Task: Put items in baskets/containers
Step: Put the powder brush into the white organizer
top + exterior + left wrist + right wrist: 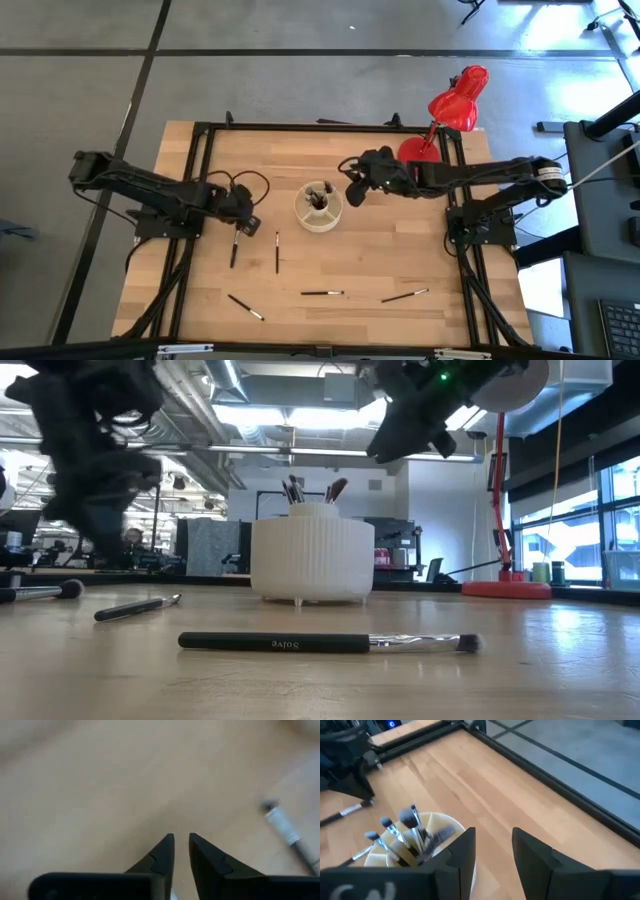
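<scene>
Brushes (318,197) stand bristles-up in the cream container (318,208) at the table's (390,250) middle, while five more lie flat on the near half, among them one (234,248) just near of the left gripper (248,226). That gripper sits low over the wood left of the container, its fingers (159,856) nearly closed with nothing between them. Right gripper (352,194) hovers just right of the container, jaws parted and empty, with the red lamp (455,105) behind it.
</scene>
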